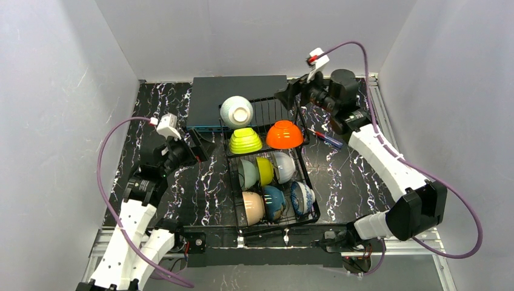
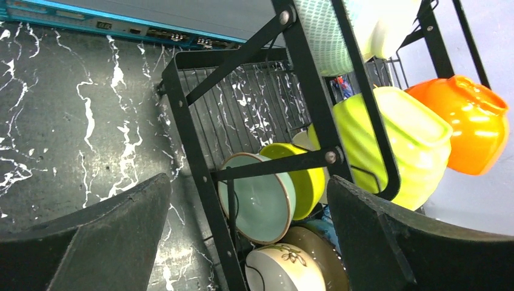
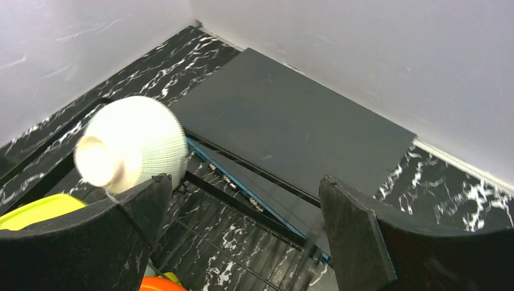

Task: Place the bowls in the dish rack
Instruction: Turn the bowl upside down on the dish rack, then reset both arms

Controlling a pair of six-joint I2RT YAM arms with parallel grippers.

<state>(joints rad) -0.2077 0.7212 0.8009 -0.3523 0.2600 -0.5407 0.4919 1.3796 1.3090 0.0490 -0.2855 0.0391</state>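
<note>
The black wire dish rack (image 1: 276, 222) stands mid-table. On its raised back tier a white ribbed bowl (image 1: 236, 112), a lime green bowl (image 1: 245, 140) and an orange bowl (image 1: 284, 134) lie upside down. Below, several bowls stand on edge, among them mint (image 1: 247, 173), yellow (image 1: 265, 170), beige (image 1: 253, 207) and teal (image 1: 273, 202). My left gripper (image 1: 203, 145) hangs open and holds nothing left of the rack; the left wrist view looks between its jaws (image 2: 248, 182) at the mint bowl (image 2: 257, 203). Open and holding nothing, my right gripper (image 1: 290, 96) hovers over the rack's back right, right of the white bowl (image 3: 130, 145).
A flat dark grey box (image 1: 242, 91) with a blue edge lies behind the rack against the back wall. A screwdriver with a red and blue handle (image 1: 324, 138) lies on the black marbled table right of the rack. White walls close in on three sides.
</note>
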